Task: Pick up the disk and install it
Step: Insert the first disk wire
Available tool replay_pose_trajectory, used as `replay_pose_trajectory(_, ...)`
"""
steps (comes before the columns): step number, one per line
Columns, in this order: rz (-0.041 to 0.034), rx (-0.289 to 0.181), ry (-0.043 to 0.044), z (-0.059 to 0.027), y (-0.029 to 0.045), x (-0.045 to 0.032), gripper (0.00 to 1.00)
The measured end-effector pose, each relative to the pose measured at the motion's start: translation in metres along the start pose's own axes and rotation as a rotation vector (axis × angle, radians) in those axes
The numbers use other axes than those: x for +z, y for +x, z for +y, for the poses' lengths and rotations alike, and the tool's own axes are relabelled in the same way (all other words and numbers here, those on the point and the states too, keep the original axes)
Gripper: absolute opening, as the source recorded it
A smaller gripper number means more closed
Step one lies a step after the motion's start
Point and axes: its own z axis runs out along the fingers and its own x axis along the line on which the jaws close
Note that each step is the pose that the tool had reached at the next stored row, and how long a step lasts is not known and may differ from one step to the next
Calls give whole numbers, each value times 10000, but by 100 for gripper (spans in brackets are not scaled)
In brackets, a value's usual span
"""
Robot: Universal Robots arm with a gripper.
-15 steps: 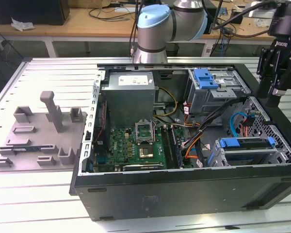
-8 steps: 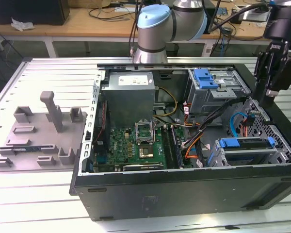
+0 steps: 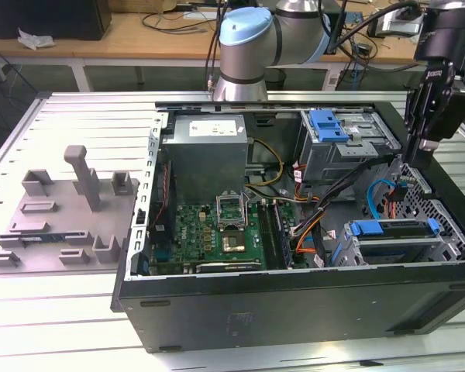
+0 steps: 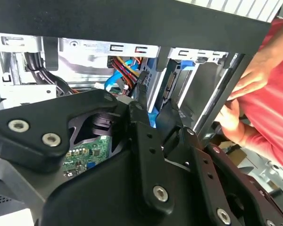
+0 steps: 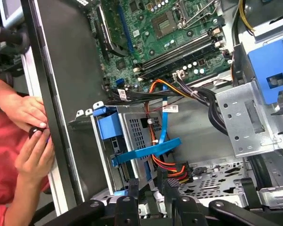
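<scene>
Exterior view: arm (image 3: 248,46) angled down, gripper (image 3: 418,159) tilted at the case's (image 3: 294,310) 3 o'clock rim, the disk (image 3: 399,248) seated in the 4 o'clock bay; second wrist view: fingers (image 4: 142,87) apart, empty; first wrist view: a person's hands (image 5: 28,113) at the case wall.

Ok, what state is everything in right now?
Black computer tower case: lying on its side, open.
Silver-grey hard drive in blue plastic carrier: slotted in a metal drive cage.
Black gripper: above the case, holding nothing.
Person's hands: beside the case's rim.
</scene>
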Motion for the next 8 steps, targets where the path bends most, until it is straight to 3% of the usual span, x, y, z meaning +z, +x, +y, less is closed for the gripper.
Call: replay_pose_trajectory(8, 70, -118, -181, -50, -72, 85, 35)
